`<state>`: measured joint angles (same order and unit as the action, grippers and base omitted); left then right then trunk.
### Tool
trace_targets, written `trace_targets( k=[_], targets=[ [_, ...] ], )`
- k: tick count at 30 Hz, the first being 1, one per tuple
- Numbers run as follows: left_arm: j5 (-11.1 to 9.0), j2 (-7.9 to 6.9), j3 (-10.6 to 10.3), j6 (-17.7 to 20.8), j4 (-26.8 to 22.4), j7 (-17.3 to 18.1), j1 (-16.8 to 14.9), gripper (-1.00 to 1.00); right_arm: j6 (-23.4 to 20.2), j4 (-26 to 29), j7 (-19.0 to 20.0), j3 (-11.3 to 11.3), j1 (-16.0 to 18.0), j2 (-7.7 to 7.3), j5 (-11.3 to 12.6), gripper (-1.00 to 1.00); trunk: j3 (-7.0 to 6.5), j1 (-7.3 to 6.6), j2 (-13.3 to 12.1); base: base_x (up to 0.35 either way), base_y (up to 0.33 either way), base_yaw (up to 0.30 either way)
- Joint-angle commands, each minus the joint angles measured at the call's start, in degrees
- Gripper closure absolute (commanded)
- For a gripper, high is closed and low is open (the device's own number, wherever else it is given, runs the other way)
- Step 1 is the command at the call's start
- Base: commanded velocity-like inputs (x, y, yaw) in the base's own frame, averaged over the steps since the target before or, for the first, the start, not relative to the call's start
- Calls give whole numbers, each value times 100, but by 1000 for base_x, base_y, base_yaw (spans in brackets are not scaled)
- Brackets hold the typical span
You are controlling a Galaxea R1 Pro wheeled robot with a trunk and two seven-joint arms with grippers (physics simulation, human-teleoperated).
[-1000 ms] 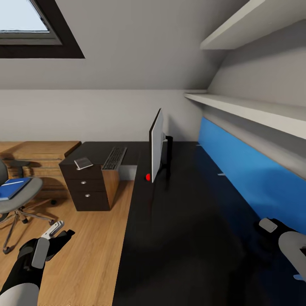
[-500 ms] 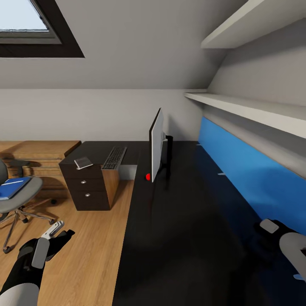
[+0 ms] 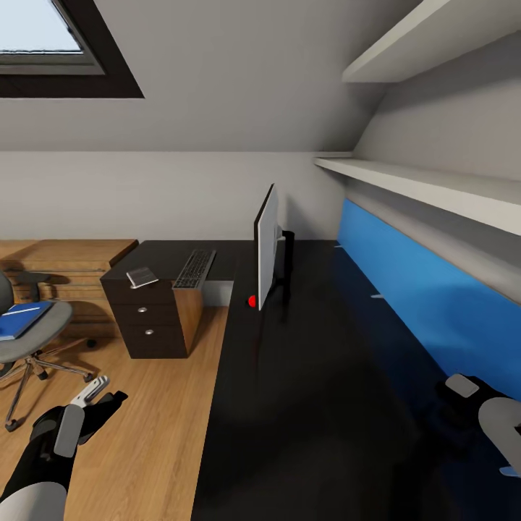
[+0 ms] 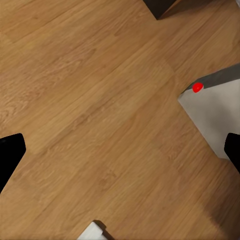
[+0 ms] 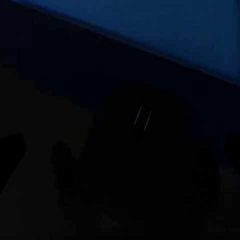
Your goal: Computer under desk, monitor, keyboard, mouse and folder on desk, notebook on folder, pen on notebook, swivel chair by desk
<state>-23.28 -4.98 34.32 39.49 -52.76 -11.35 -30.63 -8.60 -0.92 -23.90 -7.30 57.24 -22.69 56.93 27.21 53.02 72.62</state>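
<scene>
A skylight (image 3: 51,43) sat upper left; 2 white shelves (image 3: 427,189) ran above a blue wall panel (image 3: 420,289) at right.

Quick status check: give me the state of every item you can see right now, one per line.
monitor: upright on the desk, seen edge-on
keyboard: flat on the desk's far wing
notebook: flat on the drawer-unit end of the desk
folder: lying on the swivel chair seat
computer: on the floor, red light lit
left claw: open, empty, above the floor
right claw: low over the desk, state unclear
</scene>
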Motion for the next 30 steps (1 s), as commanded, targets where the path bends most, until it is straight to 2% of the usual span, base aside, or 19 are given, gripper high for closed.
trace_targets(
  k=[1, 9, 30],
  targets=[
    [-61, 0, 4, 23, -7, -44, -4, -100, -37, -5, -17, -49, 7, 0, 36, -100, 6, 0, 4, 0, 0, 0],
    [-63, 4, 4, 23, -7, -43, -4, -100, -44, -11, -37, -52, 5, 10, 109, -100, 6, 0, 4, 0, 0, 0],
    [-63, -3, 4, 23, -7, -43, -4, -100, -80, -31, -45, -54, -37, 41, 117, -100, 6, 0, 4, 0, 0, 0]
  ],
)
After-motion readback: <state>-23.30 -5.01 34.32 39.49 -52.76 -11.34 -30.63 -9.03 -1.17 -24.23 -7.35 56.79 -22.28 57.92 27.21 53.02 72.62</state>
